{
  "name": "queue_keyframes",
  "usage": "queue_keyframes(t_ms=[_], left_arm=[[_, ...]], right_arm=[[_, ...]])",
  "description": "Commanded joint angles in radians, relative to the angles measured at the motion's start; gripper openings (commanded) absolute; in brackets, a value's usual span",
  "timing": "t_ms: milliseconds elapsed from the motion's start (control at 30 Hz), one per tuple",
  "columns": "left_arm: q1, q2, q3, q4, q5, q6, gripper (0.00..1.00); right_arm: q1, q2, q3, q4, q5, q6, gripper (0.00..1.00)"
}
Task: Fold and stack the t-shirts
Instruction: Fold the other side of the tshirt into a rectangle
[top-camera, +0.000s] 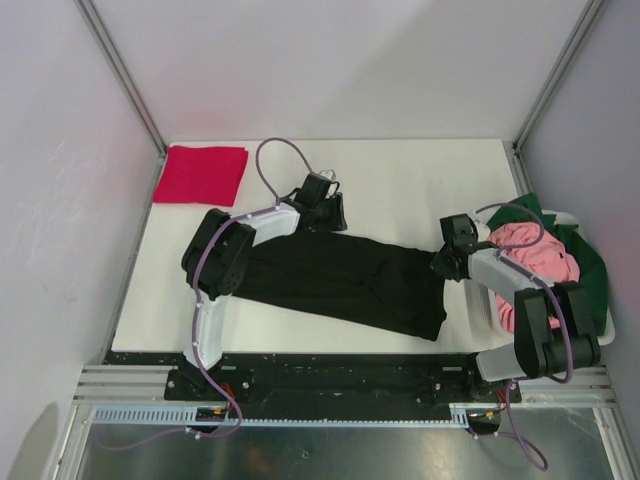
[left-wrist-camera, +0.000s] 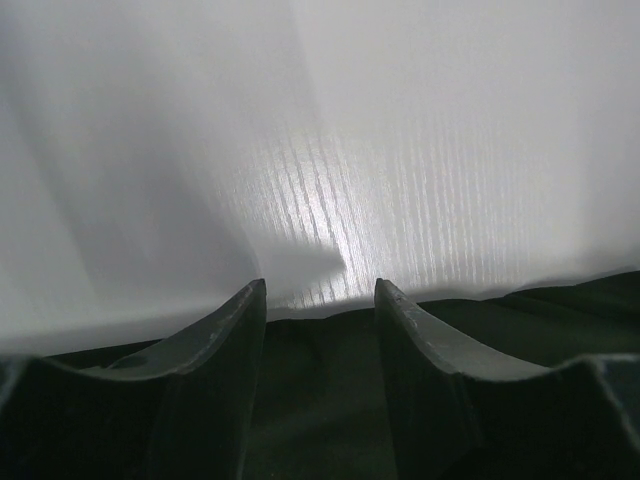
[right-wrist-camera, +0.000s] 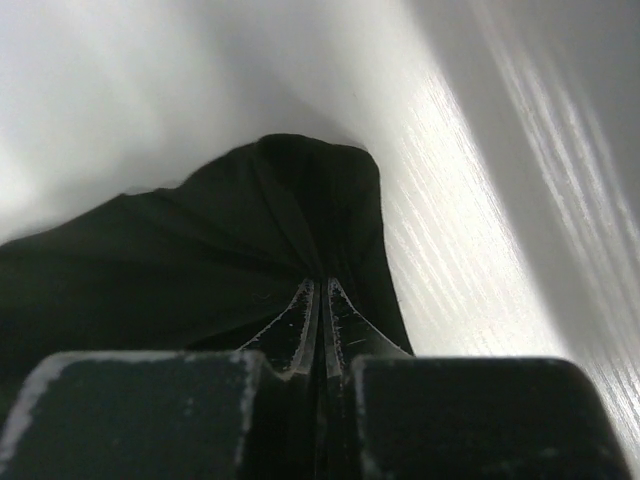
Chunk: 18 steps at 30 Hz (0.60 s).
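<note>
White table (top-camera: 400, 180) (pale walls (top-camera: 350, 60))

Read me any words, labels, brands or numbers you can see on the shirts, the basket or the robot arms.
None: no text can be read in any view.
The black t-shirt, red t-shirt, pink t-shirt, green t-shirt and white basket look plain.
The left arm and right arm show no legible marking.

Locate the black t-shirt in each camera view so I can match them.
Top external: black t-shirt spread across the middle of the white table.
Left wrist: dark band along the bottom edge.
Right wrist: fills centre and left, pinched in the shut right tool.
Shared landmark: the white table's grained surface, bordering the shirt in all three.
</note>
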Motion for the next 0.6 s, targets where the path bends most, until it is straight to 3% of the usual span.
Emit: queue_keyframes(t_ms=[0,100,433,567], left_arm=[[0.003,-0.079,0.020,-0.025,0.009,0.047,0.54],[0.003,-0.123,0.030,-0.026,0.045,0.059,0.55],[-0.032,-0.223,-0.004,-0.026,0.213,0.052,0.56],[-0.060,-0.218,-0.023,-0.025,0.252,0.032,0.55]], right_arm=[[-0.007,0.068,-0.016,0.029,-0.008,-0.012,0.04],[-0.009,0.071,-0.016,0.029,-0.027,-0.014,0.07],[-0.030,-0.125,0.048,-0.069,-0.027,-0.039,0.33],[-0.049,-0.127,0.076,-0.068,-0.007,-0.055,0.41]])
